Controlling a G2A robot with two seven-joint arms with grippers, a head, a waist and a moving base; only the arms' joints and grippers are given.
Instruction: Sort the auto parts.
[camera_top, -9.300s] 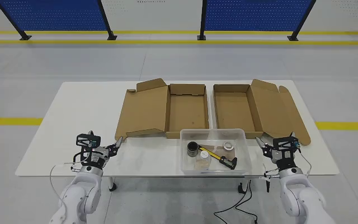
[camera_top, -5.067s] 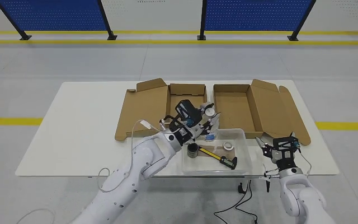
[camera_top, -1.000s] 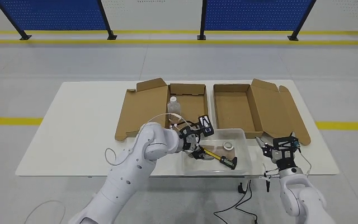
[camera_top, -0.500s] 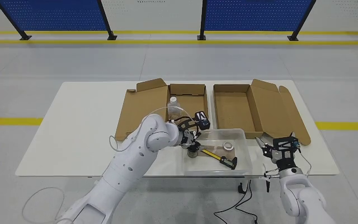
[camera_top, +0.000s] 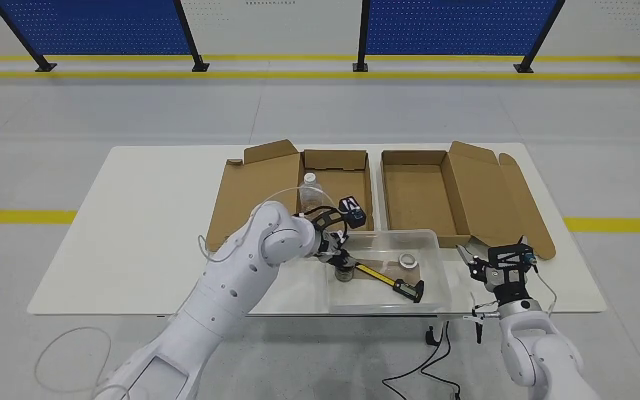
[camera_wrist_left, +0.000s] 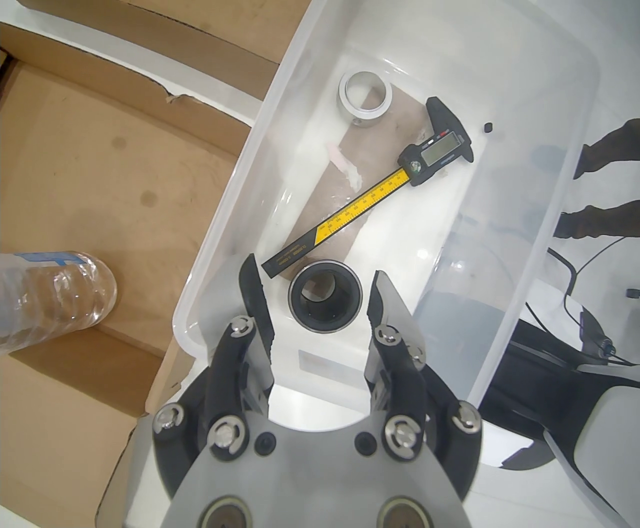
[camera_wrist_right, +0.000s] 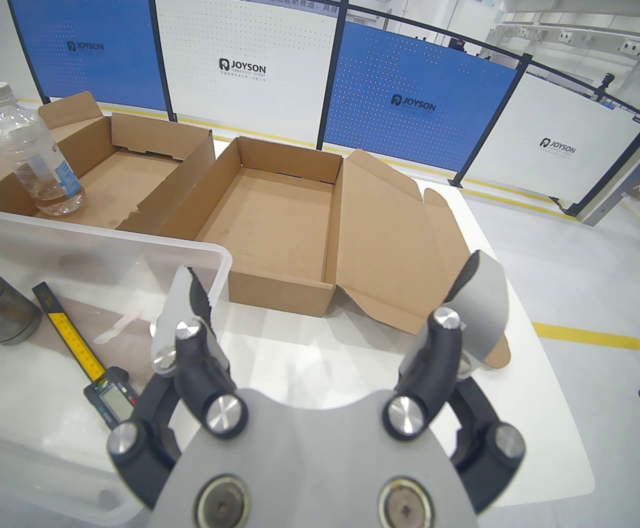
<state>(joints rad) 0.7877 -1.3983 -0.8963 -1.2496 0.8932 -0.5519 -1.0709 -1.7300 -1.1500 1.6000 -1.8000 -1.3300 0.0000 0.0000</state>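
Left jaws gape over the bearing (camera_wrist_left: 325, 301) beside the bin rim (camera_wrist_left: 220, 215).

Top cam down on table (camera_top: 130, 230), L wrist close over bin (camera_wrist_left: 425, 225), R wrist low beside — bin shared.

A white table (camera_top: 130, 230) carries 3 things. 2 open cardboard boxes lie side by side toward its far edge with their flaps spread flat, the left box (camera_top: 262, 195) just beside the right box (camera_top: 418, 195). A clear plastic bin (camera_top: 437, 265) sits at the near edge, just in front of both
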